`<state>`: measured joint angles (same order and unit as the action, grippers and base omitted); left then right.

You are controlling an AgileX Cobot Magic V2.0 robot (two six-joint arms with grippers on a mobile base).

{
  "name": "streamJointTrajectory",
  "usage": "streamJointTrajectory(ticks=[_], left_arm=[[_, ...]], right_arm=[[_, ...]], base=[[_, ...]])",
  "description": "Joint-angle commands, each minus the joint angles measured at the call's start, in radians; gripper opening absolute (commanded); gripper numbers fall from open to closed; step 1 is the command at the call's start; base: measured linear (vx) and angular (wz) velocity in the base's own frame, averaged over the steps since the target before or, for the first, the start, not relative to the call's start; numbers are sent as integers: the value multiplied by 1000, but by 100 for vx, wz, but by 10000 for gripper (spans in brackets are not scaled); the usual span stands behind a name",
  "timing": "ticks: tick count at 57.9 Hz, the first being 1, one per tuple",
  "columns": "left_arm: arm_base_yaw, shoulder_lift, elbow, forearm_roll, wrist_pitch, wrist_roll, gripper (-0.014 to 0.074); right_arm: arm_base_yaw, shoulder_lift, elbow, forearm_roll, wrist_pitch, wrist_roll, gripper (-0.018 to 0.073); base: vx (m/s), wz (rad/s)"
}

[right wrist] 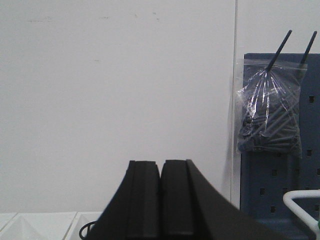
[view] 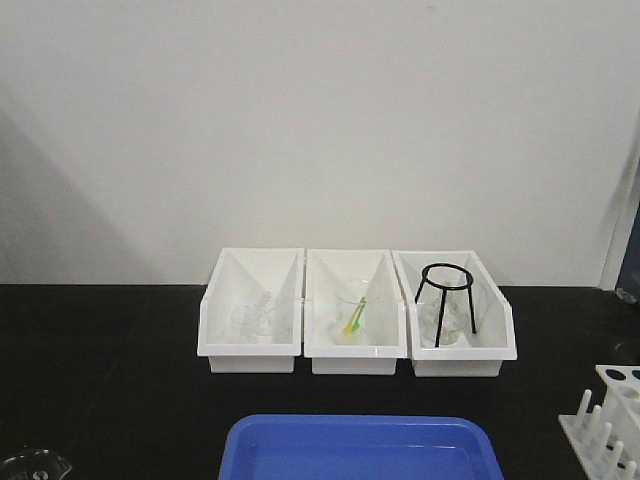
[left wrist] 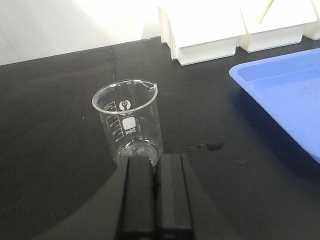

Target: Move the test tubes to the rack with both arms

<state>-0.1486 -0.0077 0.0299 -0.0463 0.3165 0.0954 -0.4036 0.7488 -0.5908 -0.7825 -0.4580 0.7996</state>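
Three bins are sitting side by side along the back of the desk, against the wall; the left one is holding glassware, the middle one more glassware, the right one a tripod stand. A tray is lying in front of the bins at the near edge; the rack is standing to its right, the beaker well to its left, just ahead of the left fingers.

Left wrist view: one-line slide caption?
Shut left end effector in front of clear glass spouted beaker on black table, blue plastic tray alongside.
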Motion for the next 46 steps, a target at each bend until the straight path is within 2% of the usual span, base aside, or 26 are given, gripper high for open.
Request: streamJointTrajectory(ticks=[1,17,24,29,38,42,46], left_arm=[[2,-21,27,-10,-70,-1,-20],[2,-21,27,-10,-70,-1,-20],[2,-21,27,-8,-70,-1,-20],[2,-21,27,-8,-70,-1,-20],[2,-21,27,-8,-70,-1,-20],[2,-21,27,-8,-70,-1,-20],[2,-21,27,-8,-70,-1,-20]], right_arm=[[-6,-3,-30,21,-59,-1,-7],[0,-3,-22,34,-29,2,-7],[96,-47,41,68,-7,-75,-7],[196,-113,127,200,53,-211,-7],[358,-278,317,552,205,-538,-7],[414,-377,400,644,281,-671,-7],[447,-484,466,697,343,-739,-7]], base=[[0,0],[0,0],[0,0],[0,0],[0,0],[0,0],[0,0]])
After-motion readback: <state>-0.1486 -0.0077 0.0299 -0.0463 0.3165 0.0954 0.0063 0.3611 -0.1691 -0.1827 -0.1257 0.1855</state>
